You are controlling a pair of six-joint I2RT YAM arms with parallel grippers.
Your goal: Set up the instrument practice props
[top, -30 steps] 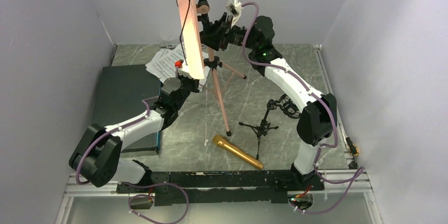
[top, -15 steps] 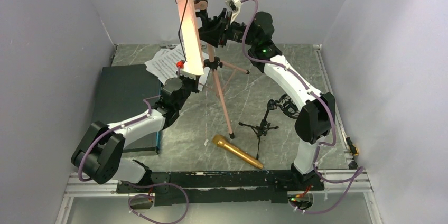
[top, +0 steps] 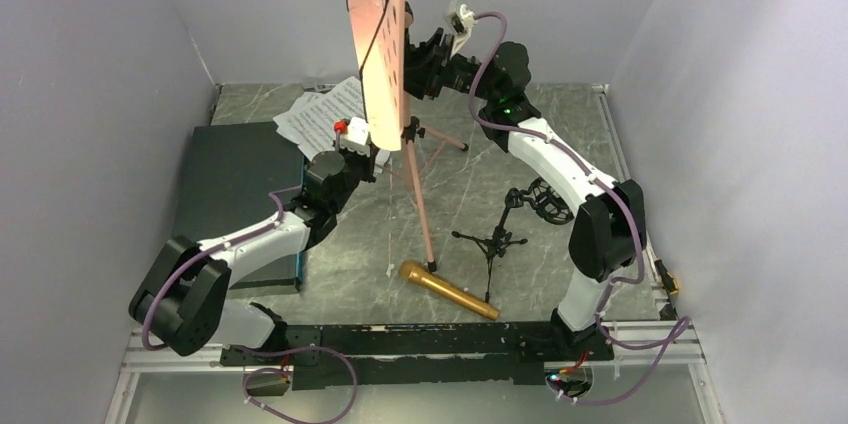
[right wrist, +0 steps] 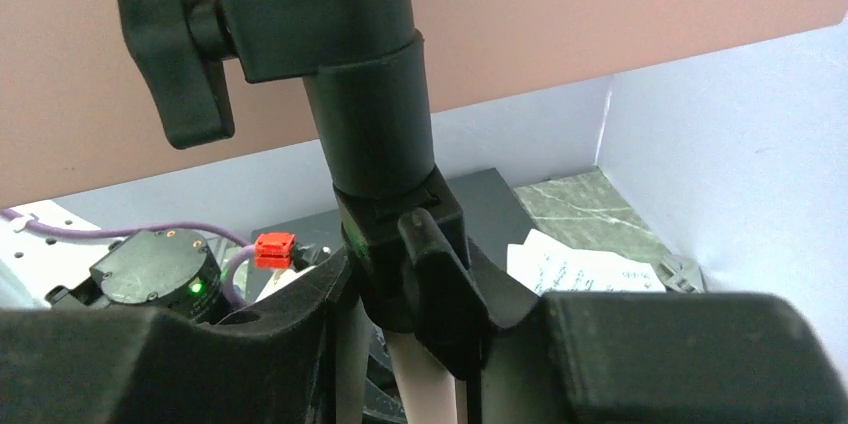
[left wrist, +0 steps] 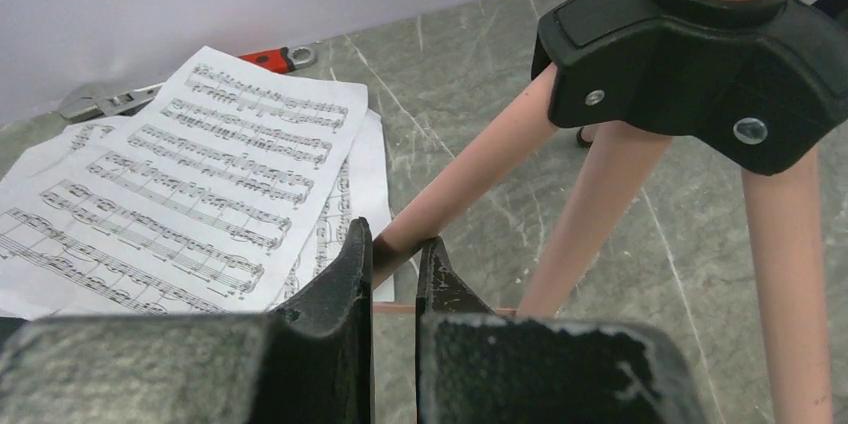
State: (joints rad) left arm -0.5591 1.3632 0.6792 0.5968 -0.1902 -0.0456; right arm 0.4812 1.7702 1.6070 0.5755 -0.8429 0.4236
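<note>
**Both tools on the music stand, legs not yet settled**

The step in hand looks like standing the pink perforated music stand (top: 383, 44) on its tripod. It rises near the middle of the far edge of the surface (top: 560, 144), its desk turned almost edge-on to the overhead camera. The left tool (left wrist: 395, 244) is clenched on one pink tripod leg (left wrist: 470, 169) low down, just beside the sheet-music pages (top: 320, 119), which lie loose toward the far left corner. The right tool (right wrist: 410, 279) grasps the shaft at the black collar (right wrist: 375, 114) under the desk. One long leg reaches toward the near edge, its foot just beside the head of the gold microphone (top: 450, 291); whether every foot is down cannot be told.

The mic stand (top: 495, 239) is upright and empty, right of the microphone. A dark case (top: 235, 184) lies along the left edge.

Next, probably, the held leg must be spread and set down so the stand balances before either tool lets go. Pages and microphone come afterwards.
</note>
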